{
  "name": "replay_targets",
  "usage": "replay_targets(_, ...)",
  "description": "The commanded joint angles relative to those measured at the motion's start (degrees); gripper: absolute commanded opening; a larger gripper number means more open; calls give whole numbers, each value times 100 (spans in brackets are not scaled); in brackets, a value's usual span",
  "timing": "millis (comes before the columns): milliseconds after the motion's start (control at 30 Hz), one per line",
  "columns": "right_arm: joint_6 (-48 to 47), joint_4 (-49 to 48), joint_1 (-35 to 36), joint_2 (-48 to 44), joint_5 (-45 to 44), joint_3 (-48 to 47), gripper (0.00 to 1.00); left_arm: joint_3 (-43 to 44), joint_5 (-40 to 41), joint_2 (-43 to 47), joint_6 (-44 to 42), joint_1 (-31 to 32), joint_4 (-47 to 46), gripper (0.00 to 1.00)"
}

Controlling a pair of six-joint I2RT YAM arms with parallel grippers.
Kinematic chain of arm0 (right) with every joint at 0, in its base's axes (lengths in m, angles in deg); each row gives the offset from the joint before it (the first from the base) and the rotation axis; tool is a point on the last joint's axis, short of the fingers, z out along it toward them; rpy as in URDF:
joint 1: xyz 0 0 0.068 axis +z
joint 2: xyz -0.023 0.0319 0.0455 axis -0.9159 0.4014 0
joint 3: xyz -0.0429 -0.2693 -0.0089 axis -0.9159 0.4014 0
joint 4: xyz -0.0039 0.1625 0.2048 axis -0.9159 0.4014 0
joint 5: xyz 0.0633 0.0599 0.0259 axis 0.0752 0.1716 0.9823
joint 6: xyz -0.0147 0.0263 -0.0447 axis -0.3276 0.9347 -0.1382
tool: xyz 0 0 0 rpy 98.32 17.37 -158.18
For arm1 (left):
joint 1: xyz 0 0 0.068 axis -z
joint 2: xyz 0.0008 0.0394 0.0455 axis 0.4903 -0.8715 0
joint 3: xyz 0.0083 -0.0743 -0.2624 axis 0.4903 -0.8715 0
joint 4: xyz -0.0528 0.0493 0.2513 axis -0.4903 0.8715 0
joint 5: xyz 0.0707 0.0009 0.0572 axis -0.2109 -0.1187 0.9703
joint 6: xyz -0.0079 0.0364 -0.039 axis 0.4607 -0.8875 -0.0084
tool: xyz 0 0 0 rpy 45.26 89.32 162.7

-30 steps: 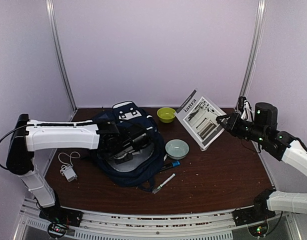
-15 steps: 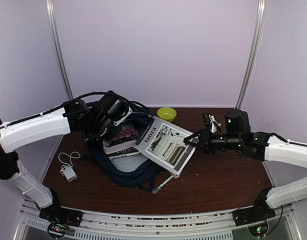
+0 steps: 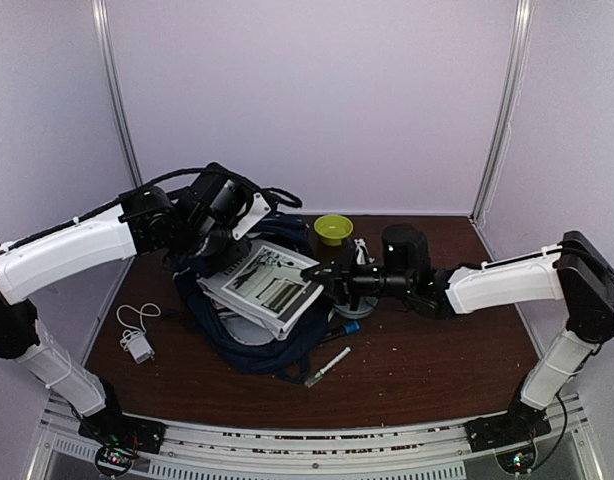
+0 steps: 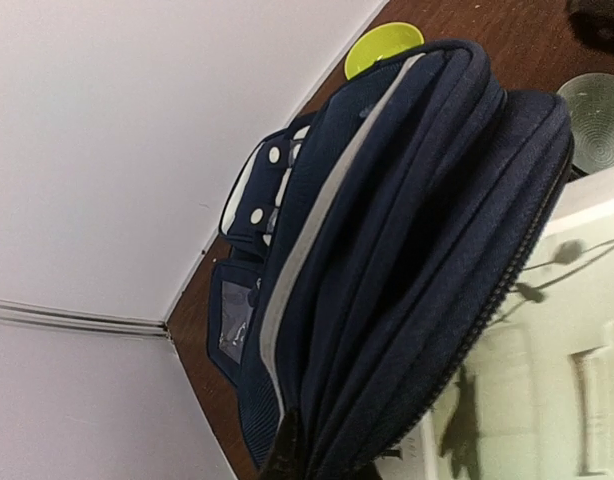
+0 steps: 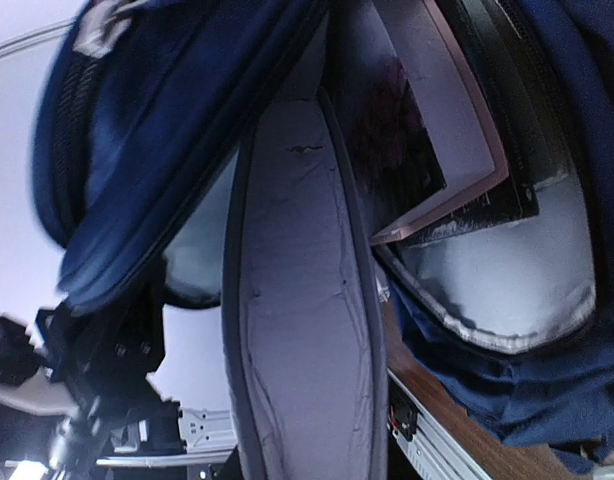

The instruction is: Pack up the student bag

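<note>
Your left arm arches in from the left edge of the worktop [image 3: 442,350], wrist bent down. The left gripper [image 3: 209,240] appears pinched on the raised rim of the student bag [image 3: 255,352], which lies left of centre. Your right arm stretches low from the right edge. The right gripper [image 3: 322,278] clamps the right-hand corner of the booklet [image 3: 262,285] over the bag's mouth.

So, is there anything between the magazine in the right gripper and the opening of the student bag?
Nothing visible blocks it. The left gripper holds the student bag open, and the magazine in the right gripper lies over the opening. A book sits inside the bag.
</note>
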Motion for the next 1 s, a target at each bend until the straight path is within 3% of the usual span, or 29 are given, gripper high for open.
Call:
replay_targets(0,745,-904,80,710,-1322,-770,0,319,-415,582,-191,484,-1470,0)
replay_targets(200,491,-607,64,1107,-2598,-1285,0,313,-162,828,-165,610,-1062,0)
replay_targets(333,600,-982,-123,804,-2779,-651,0,163,277,897,-219,602,-930,0)
replay_targets(467,610,-1127,-313,352,-3086,173,0,173,258,813,-233,601,-996,0)
replay_targets(633,438,-1188,-325,-53,-3716,493,0,307,50,671,-224,601,-924,0)
replay_targets(800,131,-853,7,330,-4066,-271,0,364,-719,687,-88,643,-1094,0)
replay_targets(900,354,-946,195,873,-3891,-775,0,581,-690,498,-133,731,-984,0)
replay_targets(967,539,-949,332,1160,-3960,-995,6,675,-690,449,-95,733,-917,0)
